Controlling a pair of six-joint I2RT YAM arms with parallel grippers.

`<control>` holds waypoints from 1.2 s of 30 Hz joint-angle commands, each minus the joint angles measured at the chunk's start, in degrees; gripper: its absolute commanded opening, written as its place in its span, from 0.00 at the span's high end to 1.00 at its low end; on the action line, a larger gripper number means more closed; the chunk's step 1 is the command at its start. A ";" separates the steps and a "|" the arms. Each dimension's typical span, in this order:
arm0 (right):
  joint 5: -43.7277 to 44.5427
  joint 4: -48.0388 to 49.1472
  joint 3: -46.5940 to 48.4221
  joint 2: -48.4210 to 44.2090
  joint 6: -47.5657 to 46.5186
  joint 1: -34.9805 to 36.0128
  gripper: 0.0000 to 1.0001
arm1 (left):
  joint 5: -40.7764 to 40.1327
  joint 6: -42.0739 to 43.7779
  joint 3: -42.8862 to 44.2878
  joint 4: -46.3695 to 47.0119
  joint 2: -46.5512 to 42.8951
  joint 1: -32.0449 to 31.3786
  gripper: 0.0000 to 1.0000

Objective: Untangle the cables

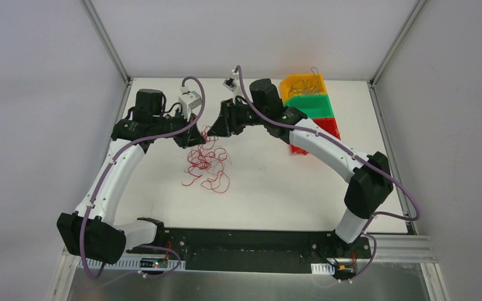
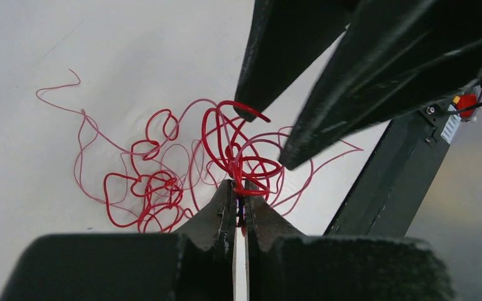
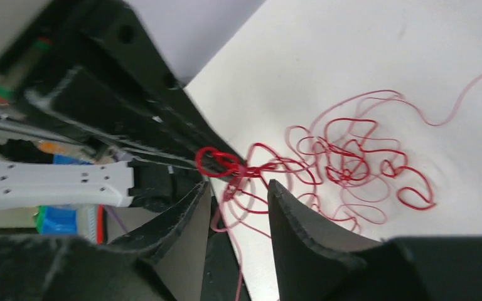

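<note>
The cables (image 1: 208, 162) are thin, curly red wires, knotted together into one loose tangle. The tangle is located on the white table (image 1: 276, 188), left of centre and about midway between the near and far edges. Most loops are laid flat; the far end of the bundle is raised off the surface.
</note>
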 commanded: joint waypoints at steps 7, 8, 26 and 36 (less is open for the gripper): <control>13.49 -2.97 -2.22 -1.17 -9.22 0.16 0.65 | 4.70 -1.56 2.27 0.26 -0.90 -0.35 1.00; 13.48 -2.92 -2.38 -1.19 -9.43 0.17 0.65 | 5.24 -1.61 2.35 0.27 -0.80 -0.34 1.00; 4.16 8.48 -7.14 -4.71 -22.15 0.19 0.61 | 12.38 -5.41 3.35 0.26 1.10 -0.29 1.00; 20.35 15.78 -12.18 -9.69 -23.58 -0.88 1.00 | 8.59 -4.04 1.29 -2.95 -2.53 0.71 0.92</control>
